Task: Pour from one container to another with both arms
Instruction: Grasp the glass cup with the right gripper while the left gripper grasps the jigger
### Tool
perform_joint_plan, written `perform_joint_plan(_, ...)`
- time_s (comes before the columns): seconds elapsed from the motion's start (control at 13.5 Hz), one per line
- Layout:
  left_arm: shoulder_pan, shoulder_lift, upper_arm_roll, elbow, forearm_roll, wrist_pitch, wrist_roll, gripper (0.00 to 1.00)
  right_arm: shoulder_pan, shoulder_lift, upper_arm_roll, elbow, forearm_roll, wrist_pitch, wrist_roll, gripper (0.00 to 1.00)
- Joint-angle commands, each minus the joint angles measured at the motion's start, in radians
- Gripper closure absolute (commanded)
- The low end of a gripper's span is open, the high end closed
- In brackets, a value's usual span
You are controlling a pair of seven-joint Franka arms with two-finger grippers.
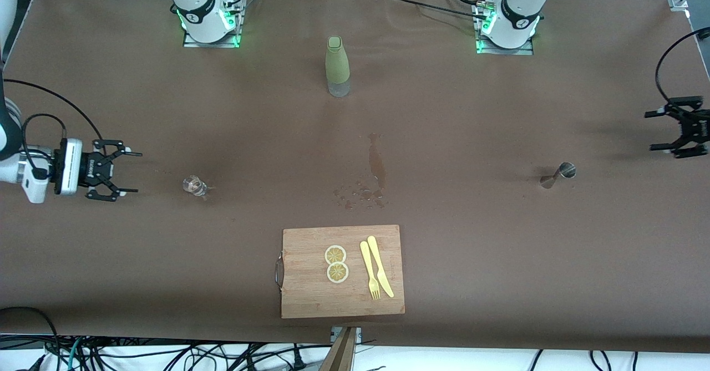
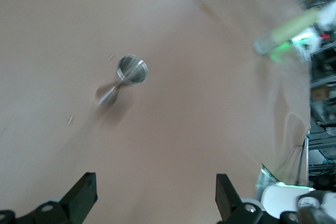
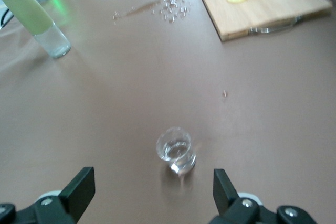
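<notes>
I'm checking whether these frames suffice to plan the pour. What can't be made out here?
- Green-sleeved bottle: its fill level is hidden by the sleeve.
- Small clear glass: any liquid inside is too faint to judge.
- Steel hourglass-shaped jigger: motion blur hides its inside.
- Left gripper: its wrist is cut off by the front view's edge.

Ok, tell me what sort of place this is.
Probably a robotics lab bench staged as a drinks counter: a brown-covered table with a metal jigger, a small glass, and a cutting board with lemon slices.

The front view's edge cut off my left tool [image 1: 679,132]. My left wrist view smeared the green bottle [image 2: 286,31]. Both arms ran partly out of frame.
</notes>
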Motion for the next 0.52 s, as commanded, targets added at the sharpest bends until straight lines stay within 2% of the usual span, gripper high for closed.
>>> perform_joint_plan(0.0, 0.02, 0.128, 0.019, -0.007, -0.161, -0.018, 0.35, 0.0, -0.022, 0.12, 0.009, 0.025, 0.142, -0.008, -0.187, 0.0)
perform_joint_plan(0.15, 0.032, 0.203, 0.021, -0.007, -0.25, -0.022, 0.545, 0.0, -0.022, 0.188, 0.009, 0.023, 0.214, -0.009, -0.293, 0.0)
perform_joint_plan(0.45, 0.047, 0.321, 0.022, 0.005, -0.389, -0.073, 0.821, 0.0, -0.026, 0.278, 0.009, 0.023, 0.273, -0.021, -0.417, 0.0)
